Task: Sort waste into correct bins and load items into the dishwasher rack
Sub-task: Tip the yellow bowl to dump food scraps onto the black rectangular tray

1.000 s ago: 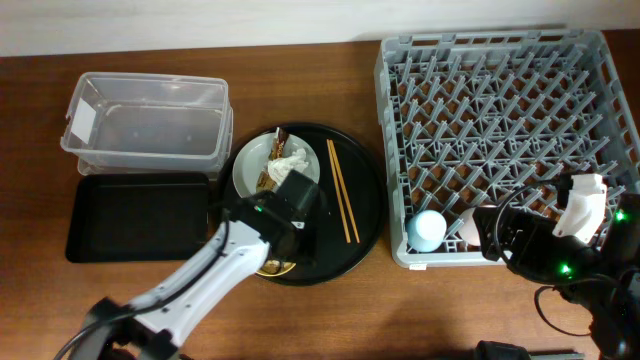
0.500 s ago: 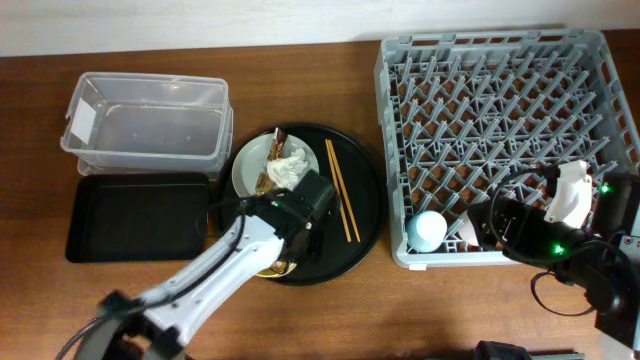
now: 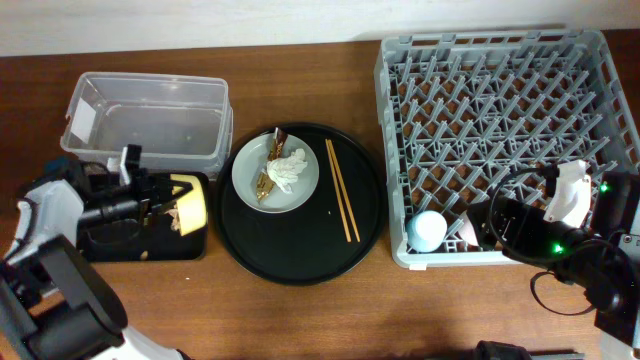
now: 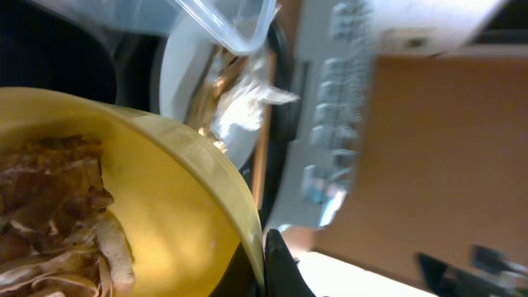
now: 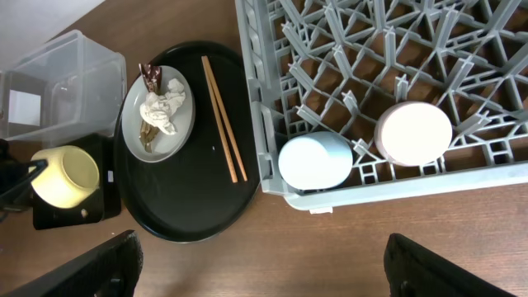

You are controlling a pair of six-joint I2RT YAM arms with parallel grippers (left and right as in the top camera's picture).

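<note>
— Bowl (image 3: 190,205)?
— Yellow, scraps (image 4: 58,198) inside, tilted over shallow black tray (image 3: 100,250); left gripper (image 3: 158,200) clamped on its rim.
— Rightward?
— Tissue (image 3: 286,168) on plate (image 3: 305,185); blue cup (image 5: 315,161), pink cup (image 5: 412,134) in rack (image 3: 590,60) corner. Right gripper (image 5: 264,243) spread wide, empty.

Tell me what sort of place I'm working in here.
Likely a mock dish-return or dishwashing station on a wooden table. The signs are a grey dishwasher rack, a round black tray carrying a used plate, and a clear tub for waste.
</note>
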